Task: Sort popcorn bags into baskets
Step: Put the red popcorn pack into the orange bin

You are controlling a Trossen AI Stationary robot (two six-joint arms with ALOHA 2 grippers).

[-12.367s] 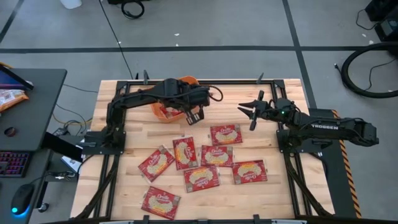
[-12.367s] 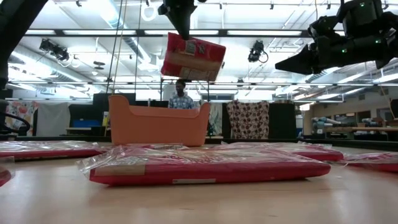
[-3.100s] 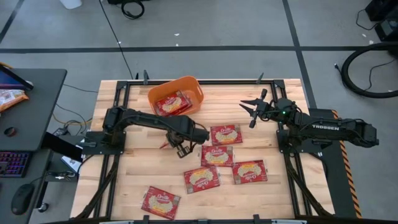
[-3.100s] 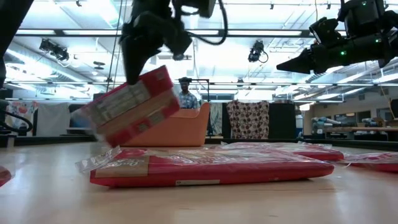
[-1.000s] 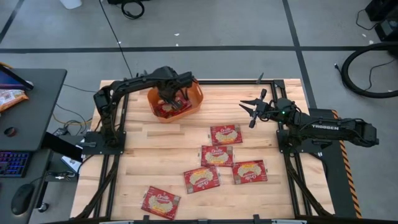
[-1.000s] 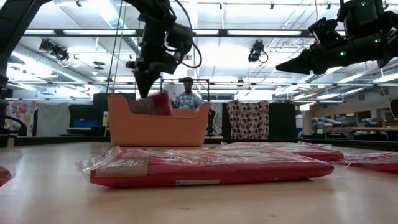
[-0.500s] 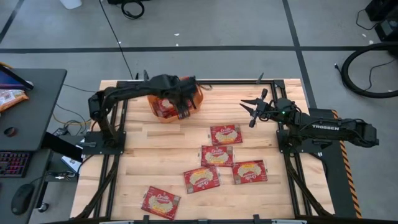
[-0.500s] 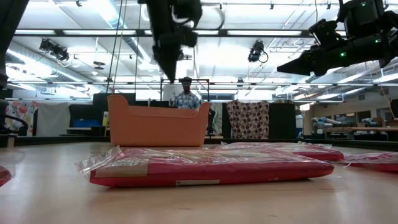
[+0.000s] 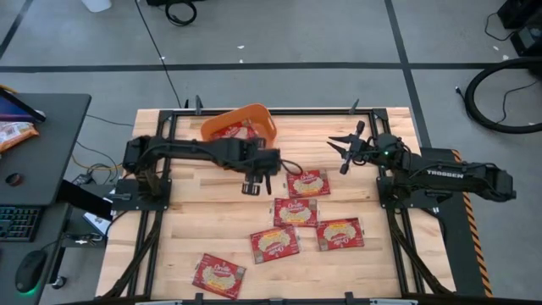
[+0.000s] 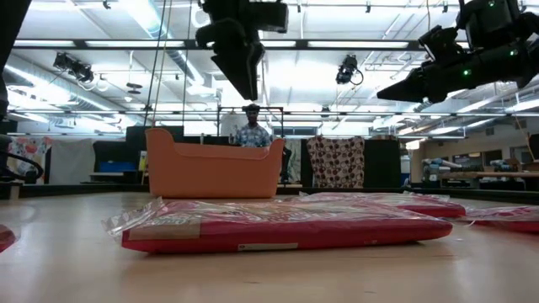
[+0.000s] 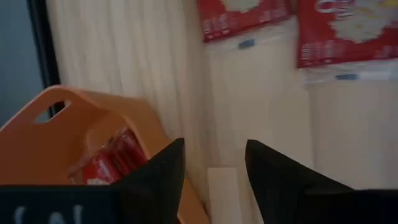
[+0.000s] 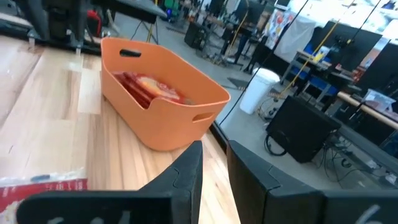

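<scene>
The orange basket [image 9: 240,129] stands at the table's far side, with red popcorn bags [image 12: 149,87] lying inside it. Several more red bags lie flat on the wood: one [image 9: 307,183] nearest my left gripper, others [image 9: 295,212] [image 9: 275,244] nearer the front. My left gripper [image 9: 257,182] hovers open above bare wood between the basket and those bags, nothing between its fingers [image 11: 168,171]. My right gripper [image 9: 345,152] waits open in the air at the far right, pointing toward the basket [image 12: 161,93].
One bag [image 9: 218,276] lies alone near the front left, another [image 9: 340,234] at the right of the group. Black frame rails [image 9: 161,169] run along both sides. Bare wood lies left of the bags. A person [image 10: 251,130] stands beyond the table.
My left gripper held a red bag down inside the basket, let it go there and rose. It then travelled toward the table's near edge and right, away from the basket and toward the bags on the wood. The bag stays in the basket.
</scene>
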